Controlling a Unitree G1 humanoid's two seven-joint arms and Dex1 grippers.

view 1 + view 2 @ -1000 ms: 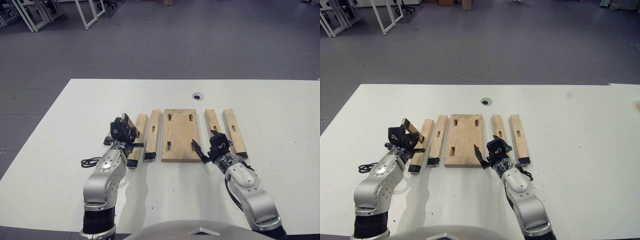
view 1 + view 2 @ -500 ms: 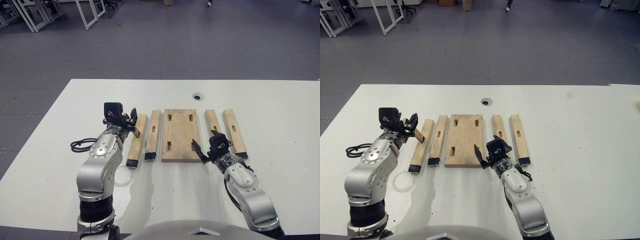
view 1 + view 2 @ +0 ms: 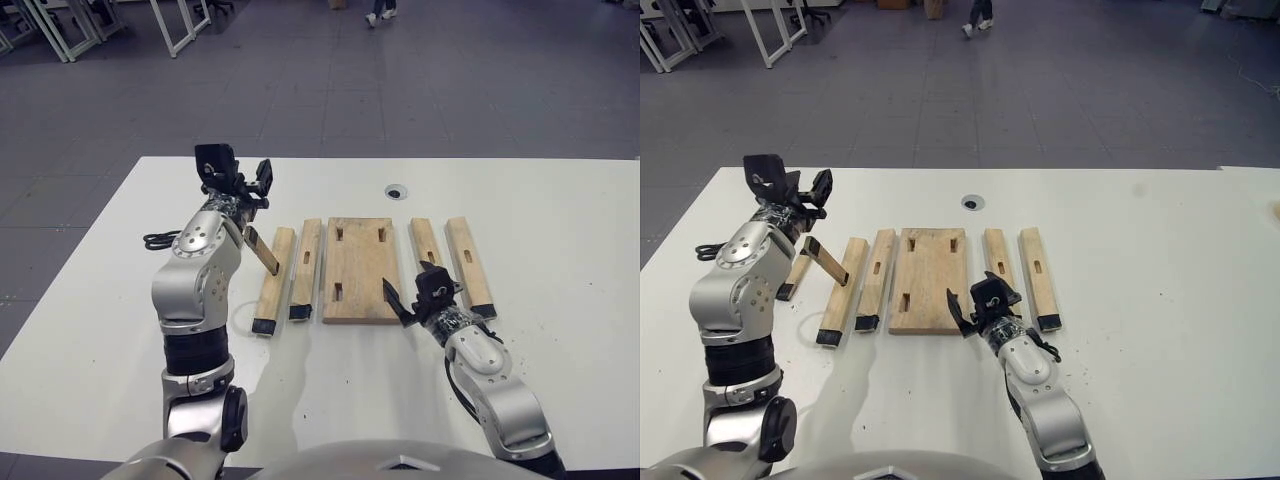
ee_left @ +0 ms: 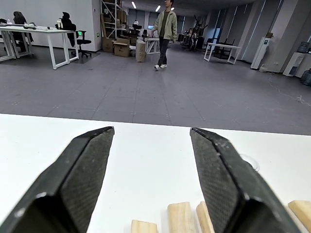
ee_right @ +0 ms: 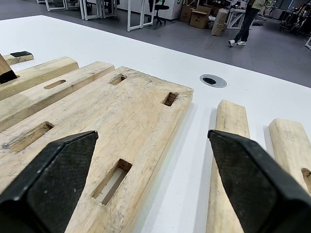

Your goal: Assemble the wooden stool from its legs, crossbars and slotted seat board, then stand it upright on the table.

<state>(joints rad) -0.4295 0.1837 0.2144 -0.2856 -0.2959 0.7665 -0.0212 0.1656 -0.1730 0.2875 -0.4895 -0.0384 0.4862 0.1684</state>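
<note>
- Head views: the flat seat board lies in the middle of the white table, with two slotted wooden legs on each side; a thin crossbar leans tilted on the outer left leg.
- Left wrist view: the left gripper is raised above the table, its dark textured pads wide apart, grasping nothing.
- Right wrist view: the right gripper is spread open low over the rough seat board's edge, empty.
</note>
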